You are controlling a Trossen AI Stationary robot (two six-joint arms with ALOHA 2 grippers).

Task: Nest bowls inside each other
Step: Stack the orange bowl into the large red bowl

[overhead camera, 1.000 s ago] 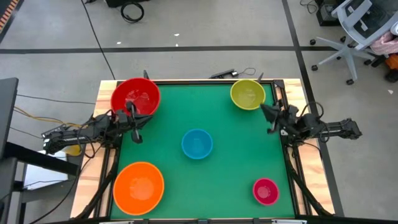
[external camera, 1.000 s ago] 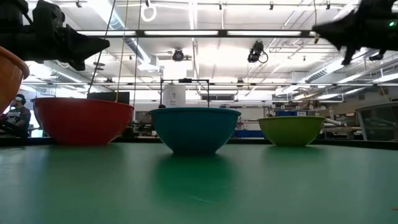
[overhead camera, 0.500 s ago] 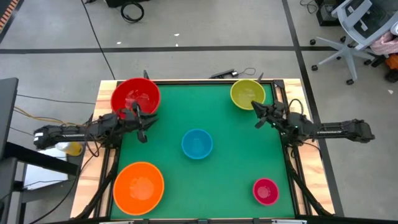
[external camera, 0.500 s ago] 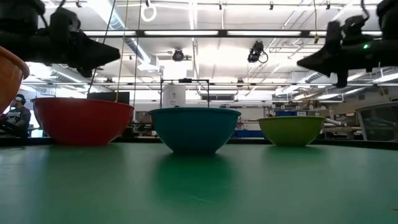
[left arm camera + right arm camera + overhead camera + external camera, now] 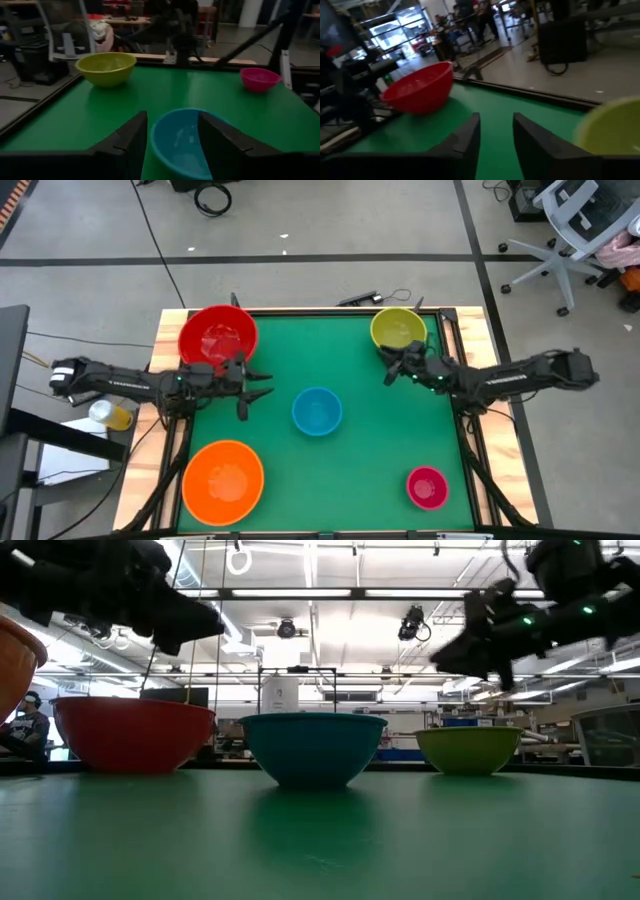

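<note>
Five plastic bowls, separate on the green table (image 5: pixel 370 430): red (image 5: pixel 217 334), orange (image 5: pixel 222 480), yellow (image 5: pixel 398 330), blue (image 5: pixel 316 411), pink (image 5: pixel 427 487); probably light, rigid, slick, best pinched at the rim; left gripper (image 5: pixel 252 388) near blue, right gripper (image 5: pixel 394 364) by yellow, both spread, empty.

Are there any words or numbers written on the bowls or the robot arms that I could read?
None can be read.
The red bowl, orange bowl, yellow bowl, blue bowl and pink bowl are plain, with no writing.
The green table carries no label.
Signs in the room behind, seen from the low view, are too small to read.
</note>
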